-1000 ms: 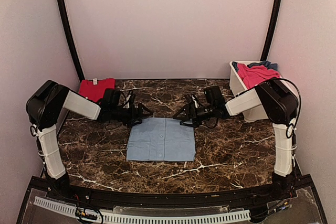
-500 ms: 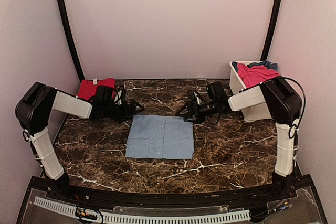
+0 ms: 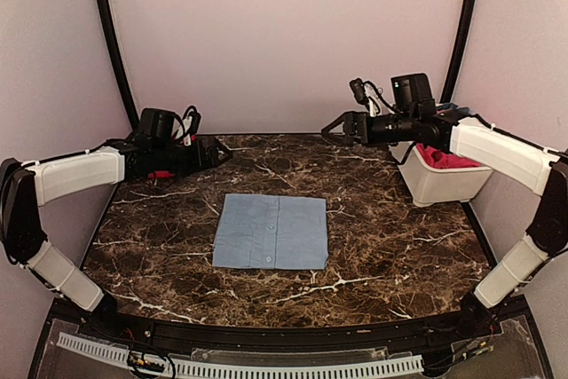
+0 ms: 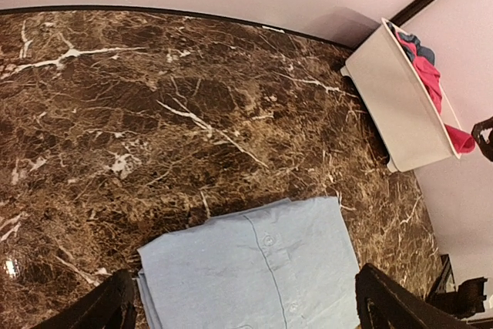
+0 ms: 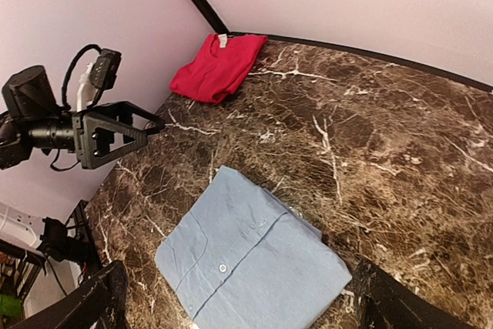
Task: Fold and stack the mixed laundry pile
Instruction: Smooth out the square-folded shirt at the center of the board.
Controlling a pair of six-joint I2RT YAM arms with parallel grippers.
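Observation:
The light-blue shirt (image 3: 271,232) lies folded into a flat rectangle in the middle of the table, button placket up (image 4: 258,271) (image 5: 254,263). A folded red piece (image 5: 219,67) rests at the far left corner, mostly hidden behind my left arm in the top view. More of the laundry pile, red cloth (image 4: 431,82) and a darker blue piece (image 4: 412,40), sits in the white tub (image 3: 439,185). My left gripper (image 3: 220,153) hovers open, high and far-left of the shirt. My right gripper (image 3: 330,128) hovers open, high and far-right of it. Neither holds anything.
The white tub (image 4: 389,102) stands at the table's right edge, under my right forearm. Pink walls close in the back and sides, with black poles in the far corners. Dark marble tabletop (image 3: 390,246) surrounds the shirt.
Both arms rose from the shirt's far edge and drew apart, the left toward the back left, the right up toward the tub. The right jaws opened wider. The shirt stayed put.

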